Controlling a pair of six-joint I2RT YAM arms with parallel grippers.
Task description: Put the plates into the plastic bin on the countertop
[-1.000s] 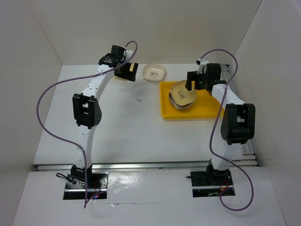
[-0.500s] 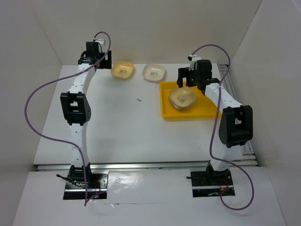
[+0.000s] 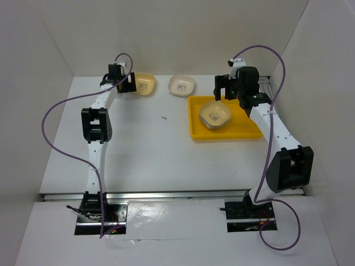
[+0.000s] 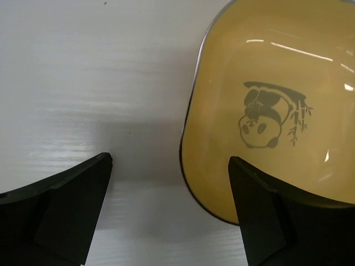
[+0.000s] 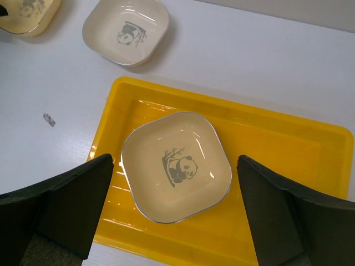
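Observation:
A yellow-orange plate (image 3: 145,84) with a panda mark lies on the white countertop (image 3: 144,144) at the back. My left gripper (image 3: 126,83) is open at its left edge; in the left wrist view (image 4: 171,160) the plate's (image 4: 277,111) rim lies between the jaws, the right finger (image 4: 266,216) over its inside. A cream plate (image 3: 182,85) lies to its right. The yellow plastic bin (image 3: 244,130) holds a stack with a cream plate (image 3: 215,114) on top. My right gripper (image 3: 227,88) is open and empty above that plate (image 5: 176,166).
White walls enclose the countertop on three sides. A small dark mark (image 3: 164,117) lies on the surface left of the bin. The right wrist view shows the bin's wall (image 5: 288,127), the loose cream plate (image 5: 126,30) and the yellow-orange plate's corner (image 5: 22,14).
My left gripper swung away left from the yellow-orange plate, then came back to its left edge. My right gripper let go of the top plate in the bin and drew back.

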